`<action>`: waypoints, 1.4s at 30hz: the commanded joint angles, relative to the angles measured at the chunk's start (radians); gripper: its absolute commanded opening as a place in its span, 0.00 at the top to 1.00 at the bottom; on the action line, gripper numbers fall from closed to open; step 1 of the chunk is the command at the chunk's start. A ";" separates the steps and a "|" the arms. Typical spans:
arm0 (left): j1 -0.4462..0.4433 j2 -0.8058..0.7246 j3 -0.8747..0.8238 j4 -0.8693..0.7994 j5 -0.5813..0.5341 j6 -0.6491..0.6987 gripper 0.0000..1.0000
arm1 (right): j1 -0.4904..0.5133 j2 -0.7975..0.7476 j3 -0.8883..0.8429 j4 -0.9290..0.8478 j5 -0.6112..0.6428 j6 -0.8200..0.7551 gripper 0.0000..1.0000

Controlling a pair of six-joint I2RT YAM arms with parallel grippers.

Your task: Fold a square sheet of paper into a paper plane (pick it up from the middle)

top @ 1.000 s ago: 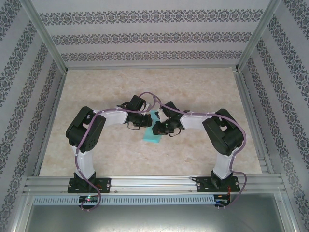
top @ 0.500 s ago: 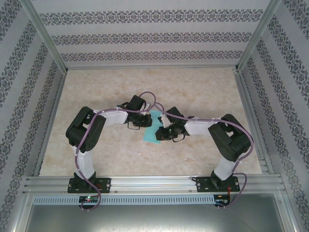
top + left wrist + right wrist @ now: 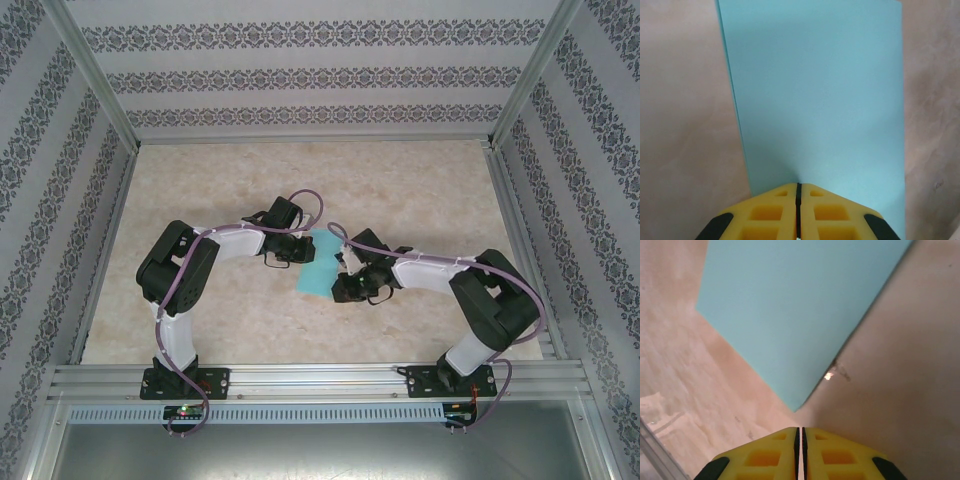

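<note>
The square sheet of paper [image 3: 320, 268] lies teal-blue on the table between my two arms and appears folded over, with a doubled edge along its left side in the left wrist view. My left gripper [image 3: 304, 251] is shut, and its yellow fingertips [image 3: 785, 192] rest on the paper [image 3: 820, 100] at its near middle. My right gripper [image 3: 338, 289] is shut with nothing in it. It sits just off the sheet, whose nearest corner [image 3: 798, 407] lies a short way ahead of the gripper's tip [image 3: 800, 428].
The beige marbled table [image 3: 400, 190] is boxed in by patterned walls and aluminium rails [image 3: 300, 380] along the near edge and sides. A small scuff [image 3: 832, 372] marks the table beside the paper's edge.
My right arm has drawn back toward the near right, off the paper, and its elbow has swung outward. More of the paper now shows. The left arm has stayed put.
</note>
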 commanded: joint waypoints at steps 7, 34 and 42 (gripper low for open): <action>0.016 0.091 -0.060 -0.198 -0.131 0.032 0.89 | 0.020 0.040 0.118 0.096 -0.015 0.076 0.87; 0.023 0.083 -0.068 -0.193 -0.130 0.034 0.89 | 0.046 -0.010 -0.063 -0.026 0.077 0.039 0.86; 0.022 0.083 -0.066 -0.196 -0.125 0.034 0.89 | -0.056 -0.091 -0.032 0.149 0.012 0.132 0.86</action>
